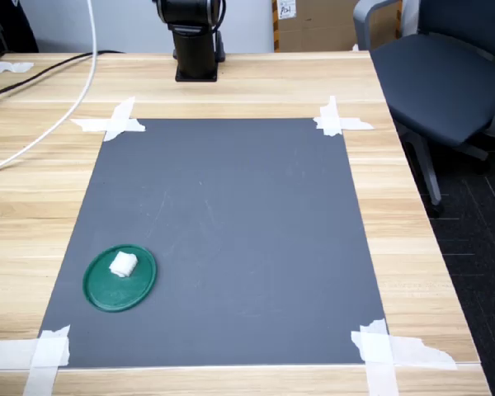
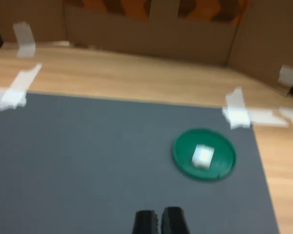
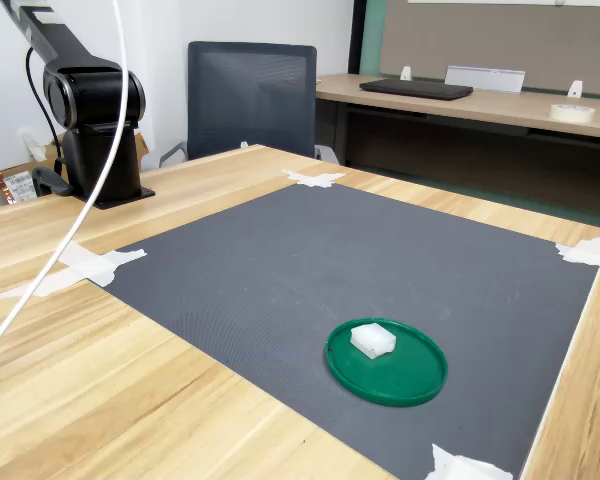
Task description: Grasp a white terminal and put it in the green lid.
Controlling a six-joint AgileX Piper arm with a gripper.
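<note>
As the white terminal (image 1: 122,264) already rests inside the green lid (image 1: 99,293) at the first exterior view's lower left, the gripper (image 2: 159,222), jaws nearly together and empty, should retreat without disturbing it.

wooden table (image 1: 231,87) | grey mat (image 1: 231,214) taped flat; white cable (image 1: 62,115)

White terminal (image 1: 122,264), dark-green lid (image 1: 99,290), grey mat (image 1: 231,214), pale wood-grain table (image 1: 33,190)

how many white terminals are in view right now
1. The white terminal lies inside the green lid, near the mat's corner at the first exterior view's lower left. The rest of the mat shows no other in any view.
</note>
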